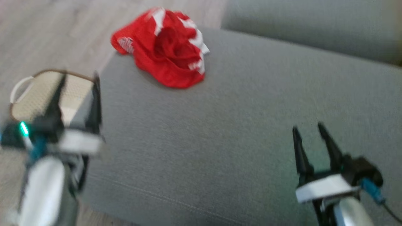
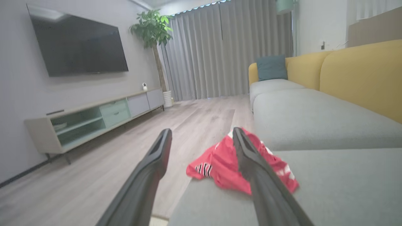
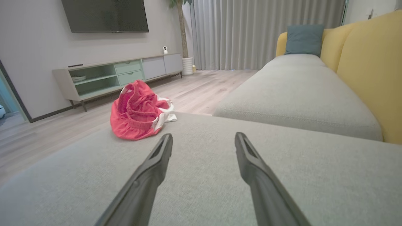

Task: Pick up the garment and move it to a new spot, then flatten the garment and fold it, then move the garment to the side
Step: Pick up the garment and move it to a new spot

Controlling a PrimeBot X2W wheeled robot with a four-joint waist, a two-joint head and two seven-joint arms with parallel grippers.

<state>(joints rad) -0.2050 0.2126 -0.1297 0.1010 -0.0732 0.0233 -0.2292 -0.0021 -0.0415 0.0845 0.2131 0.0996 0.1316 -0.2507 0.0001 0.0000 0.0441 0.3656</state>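
A crumpled red garment with white patches (image 1: pixel 163 47) lies bunched at the far left corner of the grey sofa cushion (image 1: pixel 238 125). In the left wrist view the garment (image 2: pixel 220 164) sits at the cushion's corner, partly behind my right-hand finger. From the right wrist it shows as a heap (image 3: pixel 136 111) ahead and to the left. My left gripper (image 1: pixel 78 81) hangs open at the cushion's left edge, short of the garment, holding nothing. My right gripper (image 1: pixel 309 128) is open and empty over the near right of the cushion, far from the garment.
A woven basket with a white handle (image 1: pixel 34 94) stands on the wooden floor (image 1: pixel 56 34) behind my left gripper. A second grey seat (image 3: pixel 298 91) with yellow backrests (image 3: pixel 370 62) and a teal pillow (image 3: pixel 303 39) lies beyond. A TV cabinet (image 2: pixel 94 122) lines the far wall.
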